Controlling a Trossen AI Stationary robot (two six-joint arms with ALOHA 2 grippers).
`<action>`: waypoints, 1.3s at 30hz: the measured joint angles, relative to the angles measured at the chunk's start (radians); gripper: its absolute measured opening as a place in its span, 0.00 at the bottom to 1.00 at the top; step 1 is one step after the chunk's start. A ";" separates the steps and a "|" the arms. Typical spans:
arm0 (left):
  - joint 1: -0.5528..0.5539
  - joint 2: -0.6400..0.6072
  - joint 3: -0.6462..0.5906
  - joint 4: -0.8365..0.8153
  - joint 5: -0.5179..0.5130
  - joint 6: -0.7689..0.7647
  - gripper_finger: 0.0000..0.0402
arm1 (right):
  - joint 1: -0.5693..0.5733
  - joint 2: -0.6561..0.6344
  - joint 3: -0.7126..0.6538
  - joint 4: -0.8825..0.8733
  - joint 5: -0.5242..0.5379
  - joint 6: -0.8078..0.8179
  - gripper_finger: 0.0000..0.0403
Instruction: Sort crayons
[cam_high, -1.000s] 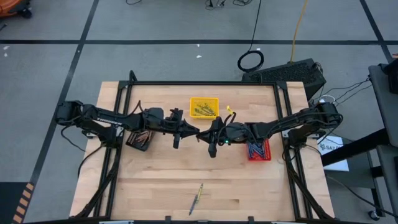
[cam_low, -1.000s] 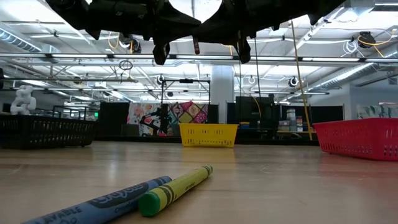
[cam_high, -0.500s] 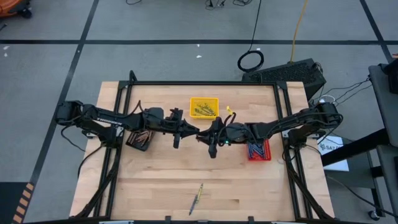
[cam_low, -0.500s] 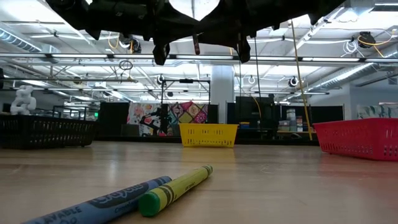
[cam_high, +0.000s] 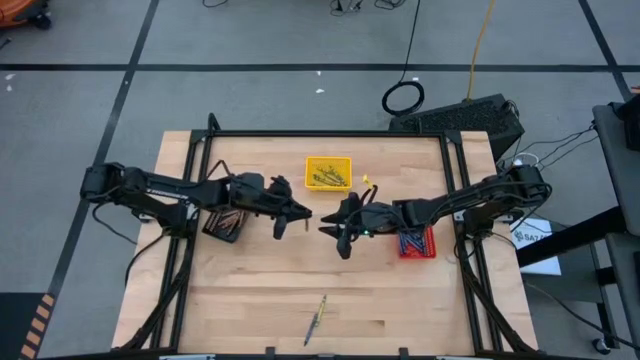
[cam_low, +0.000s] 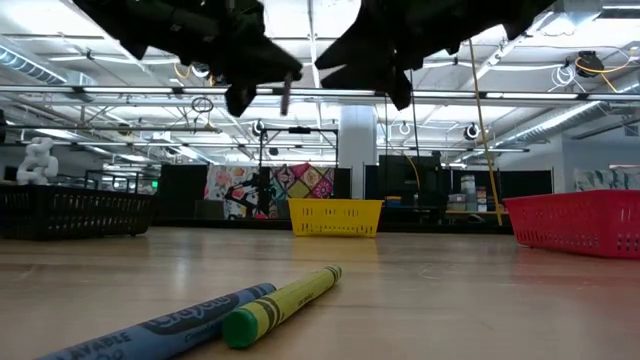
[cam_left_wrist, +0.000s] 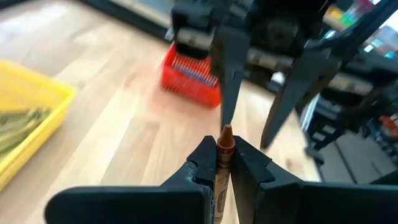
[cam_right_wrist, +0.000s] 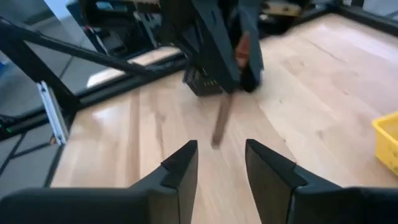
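Crayons are spread across your table: a thin brown wax crayon (cam_left_wrist: 222, 163) sits pinched upright between the dark fingers of your left gripper (cam_left_wrist: 224, 163), tip poking out past them (the right wrist view shows it too, blurred, in that gripper (cam_right_wrist: 244, 53)). Your left gripper (cam_high: 296, 214) hangs above the middle of the pale wooden table (cam_high: 250, 300), just apart from the right gripper (cam_high: 330, 230), which faces it with its fingers (cam_right_wrist: 181, 168) spread and nothing between them. A blue paper-wrapped crayon (cam_low: 160, 328) and a yellow crayon with a green end (cam_low: 282, 304) lie touching near the table's front edge. More crayons fill the square yellow tray (cam_high: 329, 172), the small red tray (cam_high: 416, 242) and the black tray (cam_high: 222, 223).
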 joint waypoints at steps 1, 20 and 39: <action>0.002 -0.013 0.000 -0.039 0.000 0.000 0.06 | 0.000 0.000 0.000 -0.015 0.000 0.004 0.30; 0.013 -0.177 0.000 -0.855 -0.105 -0.105 0.06 | -0.003 0.000 0.000 -0.152 0.003 0.052 0.29; 0.077 -0.450 0.000 -1.175 -0.060 -0.187 0.06 | -0.003 0.000 0.000 -0.184 0.005 0.044 0.29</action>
